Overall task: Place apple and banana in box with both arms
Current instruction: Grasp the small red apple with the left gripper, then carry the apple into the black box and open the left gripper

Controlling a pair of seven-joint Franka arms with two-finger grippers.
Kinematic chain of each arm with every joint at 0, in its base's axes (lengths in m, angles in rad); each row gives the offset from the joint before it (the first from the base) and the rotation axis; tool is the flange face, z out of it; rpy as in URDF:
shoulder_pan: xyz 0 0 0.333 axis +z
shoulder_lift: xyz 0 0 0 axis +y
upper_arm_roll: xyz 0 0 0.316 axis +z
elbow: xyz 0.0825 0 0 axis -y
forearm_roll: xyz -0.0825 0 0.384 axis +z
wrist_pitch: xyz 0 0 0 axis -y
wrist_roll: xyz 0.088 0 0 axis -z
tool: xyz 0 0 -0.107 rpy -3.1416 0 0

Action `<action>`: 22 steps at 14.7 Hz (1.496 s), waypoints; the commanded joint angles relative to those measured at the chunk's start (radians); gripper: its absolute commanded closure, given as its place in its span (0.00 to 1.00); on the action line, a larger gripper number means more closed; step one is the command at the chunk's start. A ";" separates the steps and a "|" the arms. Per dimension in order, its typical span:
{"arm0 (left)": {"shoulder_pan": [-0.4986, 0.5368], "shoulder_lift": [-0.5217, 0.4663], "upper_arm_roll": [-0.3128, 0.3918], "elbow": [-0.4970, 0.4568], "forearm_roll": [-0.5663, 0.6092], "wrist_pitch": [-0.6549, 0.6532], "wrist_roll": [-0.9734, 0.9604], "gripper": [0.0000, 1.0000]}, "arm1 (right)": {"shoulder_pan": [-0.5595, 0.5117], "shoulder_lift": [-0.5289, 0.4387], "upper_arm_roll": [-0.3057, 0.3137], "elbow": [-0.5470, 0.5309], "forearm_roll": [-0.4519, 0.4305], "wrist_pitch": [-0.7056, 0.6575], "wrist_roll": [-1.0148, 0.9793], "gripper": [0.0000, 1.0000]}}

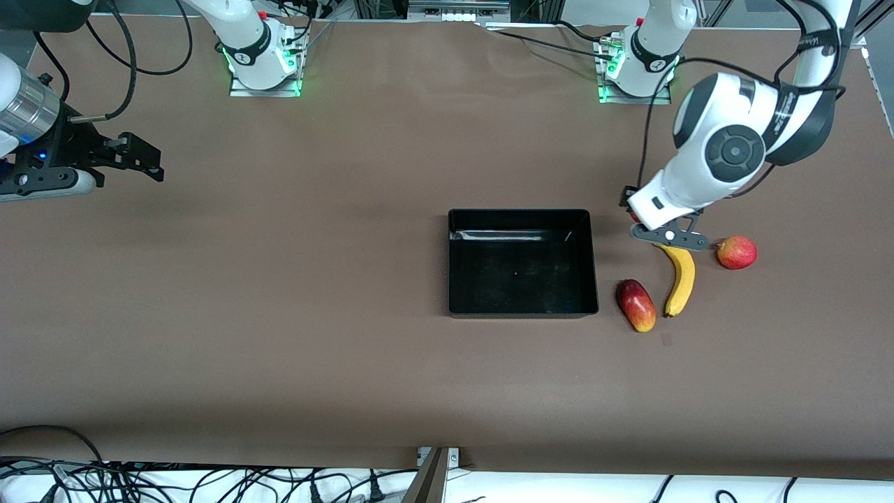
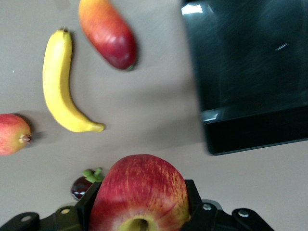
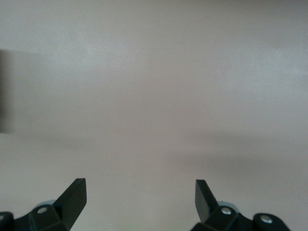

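Note:
My left gripper (image 1: pixel 669 236) is shut on the red, yellow-streaked apple (image 2: pixel 137 204), stem dimple toward the camera, raised well over the table beside the banana's end; in the front view the hand hides the apple. The left gripper also shows in its own wrist view (image 2: pixel 143 188). The yellow banana (image 1: pixel 681 279) lies on the table between the mango-like fruit and the pink-red fruit, and shows in the left wrist view (image 2: pixel 60 84). The black box (image 1: pixel 520 214) stands empty mid-table, toward the right arm from the fruits; one corner shows in the left wrist view (image 2: pixel 255 132). My right gripper (image 1: pixel 150 164) is open and empty, waiting over bare table (image 3: pixel 139 192).
An oblong red-and-yellow mango-like fruit (image 1: pixel 635 305) lies between the box and the banana. A round pink-red fruit (image 1: pixel 737 252) lies toward the left arm's end from the banana. A small dark fruit with a green cap (image 2: pixel 84 185) sits below the left gripper.

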 commanded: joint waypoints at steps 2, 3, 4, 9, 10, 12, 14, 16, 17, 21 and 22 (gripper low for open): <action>-0.041 0.206 -0.057 0.166 0.013 0.039 -0.170 0.75 | -0.020 -0.003 0.017 0.023 -0.021 0.006 -0.005 0.00; -0.053 0.232 -0.057 0.161 0.020 0.099 -0.192 0.75 | -0.020 0.000 0.017 0.026 -0.022 0.012 -0.005 0.00; -0.055 0.261 -0.057 0.152 0.022 0.156 -0.203 0.75 | -0.020 0.009 0.016 0.028 -0.022 0.014 -0.004 0.00; -0.101 0.360 -0.051 0.080 0.025 0.329 -0.244 0.75 | -0.025 0.014 0.013 0.028 -0.039 0.016 -0.002 0.00; -0.110 0.364 -0.051 0.046 0.027 0.383 -0.287 0.75 | -0.025 0.018 0.013 0.028 -0.037 0.017 -0.002 0.00; -0.124 0.381 -0.051 0.020 0.072 0.429 -0.310 0.75 | -0.020 0.019 0.016 0.030 -0.034 0.025 -0.002 0.00; -0.122 0.401 -0.052 0.018 0.141 0.429 -0.333 0.75 | -0.020 0.019 0.016 0.030 -0.034 0.028 -0.002 0.00; -0.125 0.421 -0.052 0.020 0.149 0.431 -0.368 0.75 | -0.022 0.019 0.016 0.030 -0.028 0.028 -0.002 0.00; -0.127 0.424 -0.054 0.020 0.149 0.431 -0.379 0.73 | -0.020 0.019 0.016 0.030 -0.028 0.028 -0.002 0.00; -0.121 0.418 -0.055 0.029 0.148 0.420 -0.381 0.00 | -0.020 0.019 0.016 0.030 -0.027 0.029 -0.002 0.00; -0.118 0.408 -0.057 0.038 0.148 0.417 -0.384 0.00 | -0.020 0.020 0.016 0.030 -0.027 0.031 -0.001 0.00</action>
